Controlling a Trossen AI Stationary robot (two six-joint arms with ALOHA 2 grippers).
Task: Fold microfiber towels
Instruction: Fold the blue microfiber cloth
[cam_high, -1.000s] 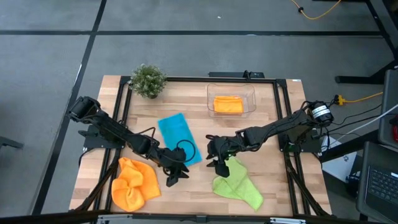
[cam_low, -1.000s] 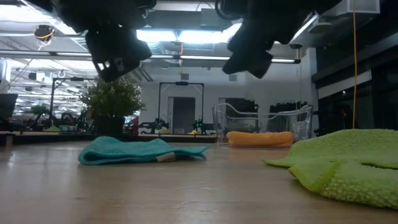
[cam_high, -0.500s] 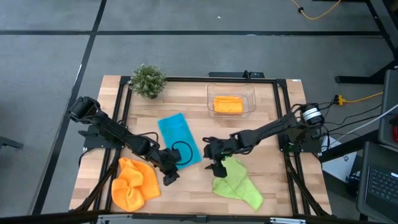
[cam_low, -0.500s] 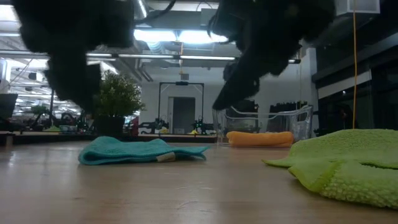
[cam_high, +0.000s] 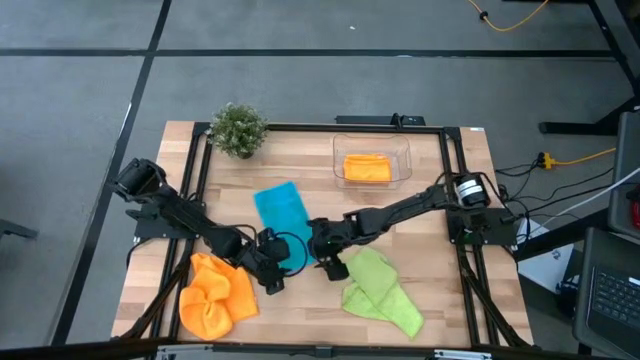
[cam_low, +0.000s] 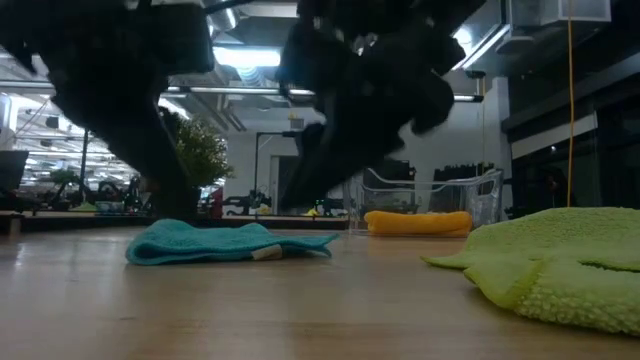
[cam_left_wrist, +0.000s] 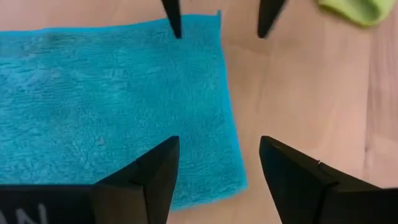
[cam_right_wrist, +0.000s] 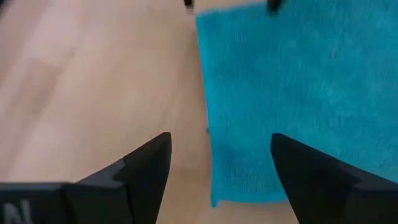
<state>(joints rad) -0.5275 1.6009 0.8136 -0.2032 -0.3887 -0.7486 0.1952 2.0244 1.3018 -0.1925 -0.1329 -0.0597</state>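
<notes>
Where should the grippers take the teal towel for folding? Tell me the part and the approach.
Probably by the two corners of the teal towel's near short edge, coming down from above. It lies flat, and both open grippers, left and right, hover at those corners.

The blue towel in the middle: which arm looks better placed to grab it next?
Hard to pick: both hang over the teal blue towel's near edge, each with open jaws straddling a side edge by a corner. The left gripper and right gripper probably lift together.

Overhead, table-level, two close wrist views
</notes>
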